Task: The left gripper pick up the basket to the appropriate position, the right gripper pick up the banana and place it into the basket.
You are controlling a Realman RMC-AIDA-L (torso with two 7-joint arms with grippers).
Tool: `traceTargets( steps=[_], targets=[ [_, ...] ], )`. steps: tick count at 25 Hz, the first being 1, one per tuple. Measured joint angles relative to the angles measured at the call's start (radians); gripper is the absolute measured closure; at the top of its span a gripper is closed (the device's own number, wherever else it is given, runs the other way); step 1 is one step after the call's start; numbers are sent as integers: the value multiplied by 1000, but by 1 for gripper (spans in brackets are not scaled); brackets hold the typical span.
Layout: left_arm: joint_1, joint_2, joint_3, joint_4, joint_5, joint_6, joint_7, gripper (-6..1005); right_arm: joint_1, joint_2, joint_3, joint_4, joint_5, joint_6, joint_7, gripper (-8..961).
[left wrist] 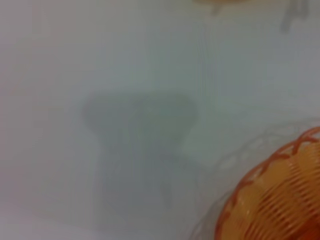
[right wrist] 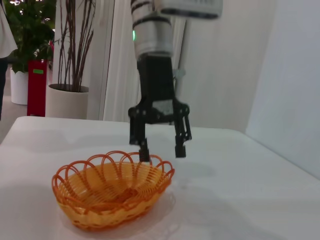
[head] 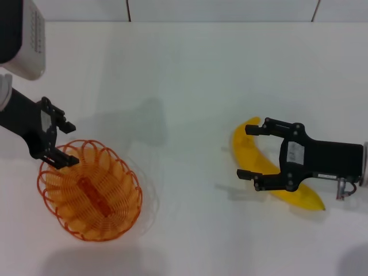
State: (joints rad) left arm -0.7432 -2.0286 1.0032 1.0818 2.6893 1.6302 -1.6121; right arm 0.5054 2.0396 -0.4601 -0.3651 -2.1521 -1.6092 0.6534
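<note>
The orange wire basket (head: 89, 192) sits on the white table at the front left and holds nothing. My left gripper (head: 68, 144) is open at the basket's far left rim, one finger over the rim and the other outside it. The right wrist view shows this gripper (right wrist: 161, 152) pointing down at the basket (right wrist: 112, 192). The left wrist view shows only a part of the basket's rim (left wrist: 280, 200). The yellow banana (head: 299, 198) lies on the table at the right. My right gripper (head: 246, 151) is open, with both fingers above the banana's far half.
The white table (head: 184, 86) stretches between basket and banana. A white part of the robot (head: 29, 46) shows at the far left corner. Beyond the table's edge, the right wrist view shows potted plants (right wrist: 65, 95) and a wall.
</note>
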Motion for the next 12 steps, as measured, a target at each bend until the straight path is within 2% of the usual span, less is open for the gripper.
traceTargets(
  steps=[4, 12],
  targets=[
    [3, -1, 11, -19, -2, -36, -8, 247, 0, 0, 0, 9, 1, 0, 0, 76],
    [-9, -6, 51, -62, -30, -83, -13, 285, 3, -1, 0, 9, 1, 2, 0, 77]
  ],
)
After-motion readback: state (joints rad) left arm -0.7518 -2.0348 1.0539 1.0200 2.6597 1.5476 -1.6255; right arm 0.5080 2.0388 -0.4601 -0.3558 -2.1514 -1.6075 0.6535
